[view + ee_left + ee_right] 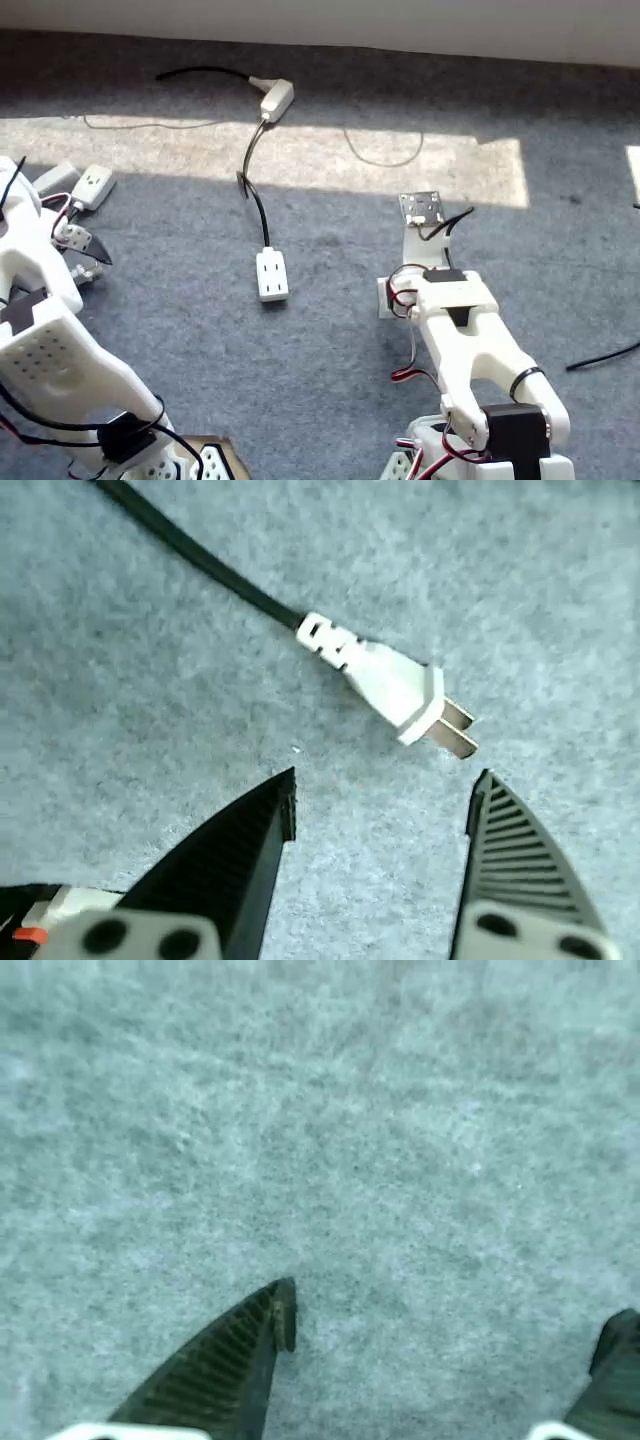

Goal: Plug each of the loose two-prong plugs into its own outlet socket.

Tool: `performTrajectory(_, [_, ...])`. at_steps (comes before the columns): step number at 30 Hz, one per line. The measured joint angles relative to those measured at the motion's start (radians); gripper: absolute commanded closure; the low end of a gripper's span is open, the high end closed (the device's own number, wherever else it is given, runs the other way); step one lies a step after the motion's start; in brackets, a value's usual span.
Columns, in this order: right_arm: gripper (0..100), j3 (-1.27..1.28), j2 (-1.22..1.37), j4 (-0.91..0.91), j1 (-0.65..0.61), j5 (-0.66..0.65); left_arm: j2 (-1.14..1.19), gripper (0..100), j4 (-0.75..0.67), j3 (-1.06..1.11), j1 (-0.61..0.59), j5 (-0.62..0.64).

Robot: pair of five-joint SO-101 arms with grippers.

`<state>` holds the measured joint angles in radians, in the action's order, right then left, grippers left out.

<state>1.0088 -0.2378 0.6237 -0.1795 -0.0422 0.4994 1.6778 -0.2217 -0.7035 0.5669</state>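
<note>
Our left gripper hangs with its jaws parted wide above the grey carpet, holding nothing; just beyond its fingertips lies a white two-prong plug on a black cord, prongs bared, touching neither finger. Our right gripper is likewise spread open over bare carpet. Farther out, between the arms, we see a white outlet socket lying flat, its black lead running away to a white connector at the carpet's far edge

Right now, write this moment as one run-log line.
left hand: open, facing loose plug | right hand: open, above carpet | outlet socket: nothing plugged in
</note>
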Motion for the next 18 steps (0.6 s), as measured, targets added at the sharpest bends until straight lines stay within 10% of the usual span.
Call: performTrajectory(18, [56.3, 0.003, 0.000, 0.000, 0.000, 0.000, -0.002, 71, 0.043, -0.037, -0.198, 0.422])
